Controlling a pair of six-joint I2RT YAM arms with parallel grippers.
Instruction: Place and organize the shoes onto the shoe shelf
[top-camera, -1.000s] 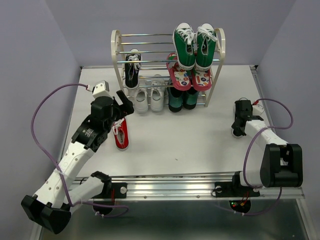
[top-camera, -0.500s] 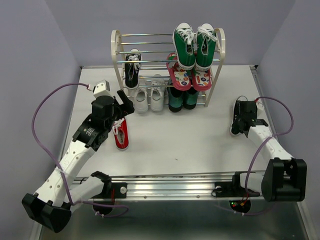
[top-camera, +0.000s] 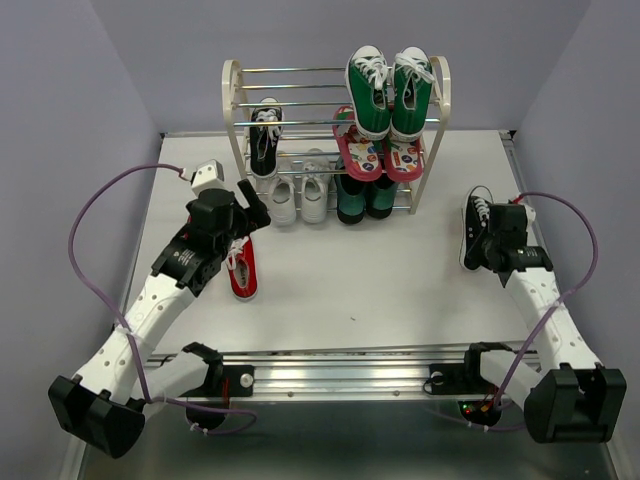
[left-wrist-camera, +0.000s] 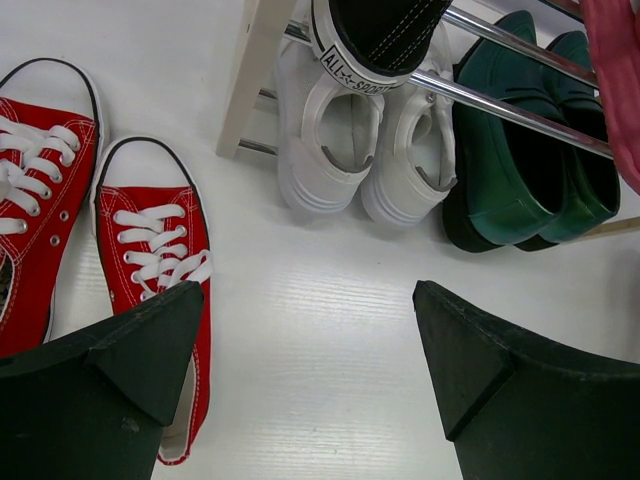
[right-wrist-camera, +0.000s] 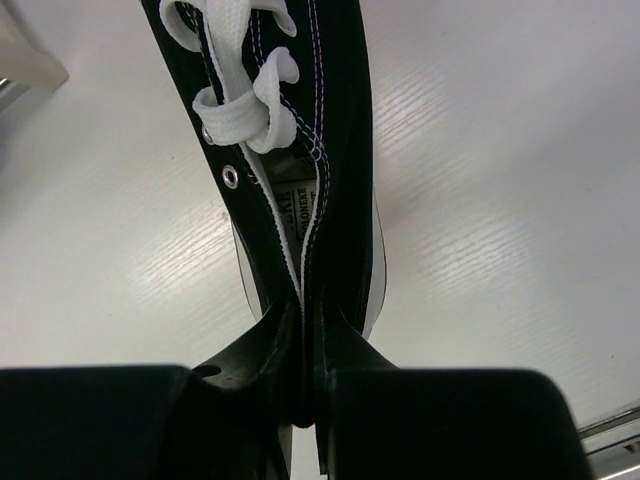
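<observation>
My right gripper (top-camera: 487, 245) is shut on the collar of a black sneaker (top-camera: 472, 225) at the table's right; in the right wrist view the gripper (right-wrist-camera: 312, 335) pinches the sneaker (right-wrist-camera: 290, 140) near the heel. My left gripper (top-camera: 246, 204) is open and empty, above the table beside two red sneakers (left-wrist-camera: 150, 255); one shows from above (top-camera: 242, 270). The shoe shelf (top-camera: 236, 110) holds a black sneaker (top-camera: 265, 138) on a left tier and a white pair (top-camera: 298, 198) at the bottom; the white pair also shows in the left wrist view (left-wrist-camera: 355, 150).
Green high-tops (top-camera: 390, 88) stand on the shelf's top tier at right, pink flip-flops (top-camera: 376, 152) under them, dark green shoes (top-camera: 362, 198) at the bottom right. The shelf's cream side frame (left-wrist-camera: 255, 80) stands just beyond the red sneakers.
The right arm has stretched forward and closed its gripper on the black sneaker. The left gripper has stayed nearly in place, still open.
</observation>
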